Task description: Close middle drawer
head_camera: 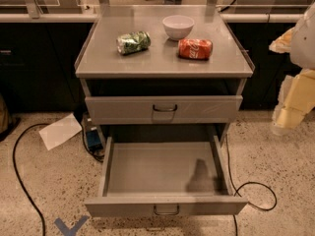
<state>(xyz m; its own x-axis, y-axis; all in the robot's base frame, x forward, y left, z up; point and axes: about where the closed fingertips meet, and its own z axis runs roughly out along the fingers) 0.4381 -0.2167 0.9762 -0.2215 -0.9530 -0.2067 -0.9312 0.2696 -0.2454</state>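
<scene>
The middle drawer (147, 168) is pulled far out of the grey cabinet. Its plain tray interior is empty, and a small loop handle (166, 210) sits centred on its flat front. Above it the top drawer (206, 109) is shut, with a dark handle. The lowest drawer is hidden under the open one. My gripper (289, 113) hangs at the right edge of the view. It is off to the right of the cabinet, higher than the cabinet top and above the floor, touching nothing.
On the cabinet top (98, 58) lie a green crushed can (133, 42), a white bowl (178, 26) and a red soda can (195, 48). Black cables (256, 193) run over the floor at left and right. A white sheet (60, 130) and a blue box (92, 137) lie left of the cabinet.
</scene>
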